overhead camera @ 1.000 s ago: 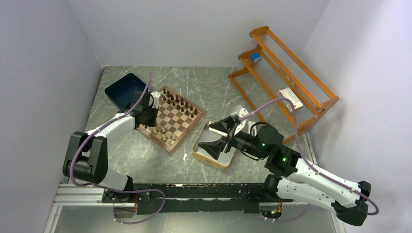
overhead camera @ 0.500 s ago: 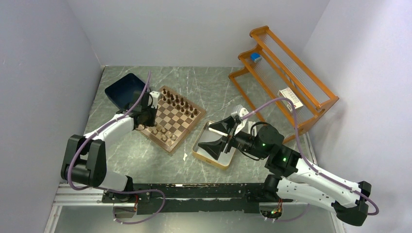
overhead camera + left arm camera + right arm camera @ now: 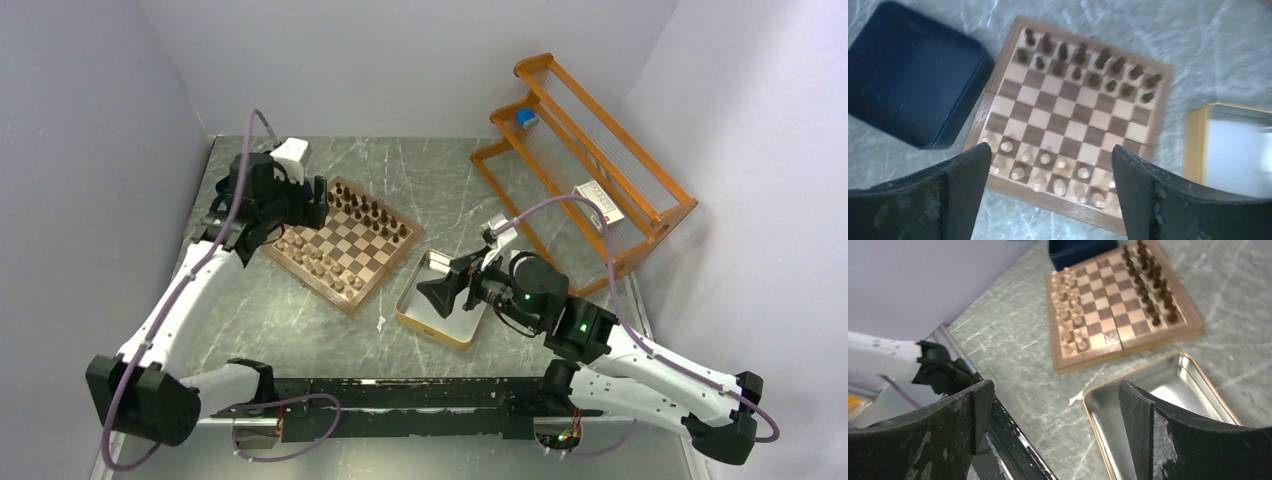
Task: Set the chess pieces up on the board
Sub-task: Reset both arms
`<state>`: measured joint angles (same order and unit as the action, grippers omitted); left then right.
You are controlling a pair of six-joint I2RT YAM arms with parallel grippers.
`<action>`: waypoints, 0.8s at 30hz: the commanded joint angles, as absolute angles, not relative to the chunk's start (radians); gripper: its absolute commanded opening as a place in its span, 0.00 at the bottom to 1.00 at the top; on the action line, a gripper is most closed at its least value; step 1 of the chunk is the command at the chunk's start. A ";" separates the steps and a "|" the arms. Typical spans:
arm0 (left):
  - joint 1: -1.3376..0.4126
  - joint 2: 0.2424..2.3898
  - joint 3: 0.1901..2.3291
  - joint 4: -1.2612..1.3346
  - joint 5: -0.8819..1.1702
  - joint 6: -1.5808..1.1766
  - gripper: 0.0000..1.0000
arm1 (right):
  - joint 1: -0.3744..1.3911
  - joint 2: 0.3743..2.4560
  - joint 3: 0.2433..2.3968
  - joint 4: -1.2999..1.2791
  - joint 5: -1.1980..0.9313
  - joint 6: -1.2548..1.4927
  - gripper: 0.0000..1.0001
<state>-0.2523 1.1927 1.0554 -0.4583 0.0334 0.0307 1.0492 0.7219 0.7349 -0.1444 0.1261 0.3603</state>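
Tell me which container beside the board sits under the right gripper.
The silver gold-rimmed tin, right of the board: the right gripper hangs open over it. The navy tray lies off the board's left side.

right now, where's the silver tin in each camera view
Top view: the tin sits near the centre, just right of the chessboard.
Left wrist: the tin is at the right edge, cut off by the frame, right of the chessboard.
Right wrist: the tin is at lower right, nearer the camera than the chessboard.
Shared landmark: the chessboard, beside the tin in all three.
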 commanded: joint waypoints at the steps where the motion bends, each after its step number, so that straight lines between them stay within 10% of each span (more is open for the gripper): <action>1: -0.258 1.104 1.128 -0.540 0.215 -0.058 0.97 | 1.051 0.700 0.766 -0.301 0.308 0.488 1.00; 10: -0.258 0.771 0.937 -0.480 0.498 -0.238 0.97 | 1.051 0.608 0.874 -0.606 0.519 0.647 1.00; 24: -0.285 0.546 0.925 -0.693 0.398 -0.267 0.97 | 1.051 0.544 0.944 -0.675 0.468 0.666 1.00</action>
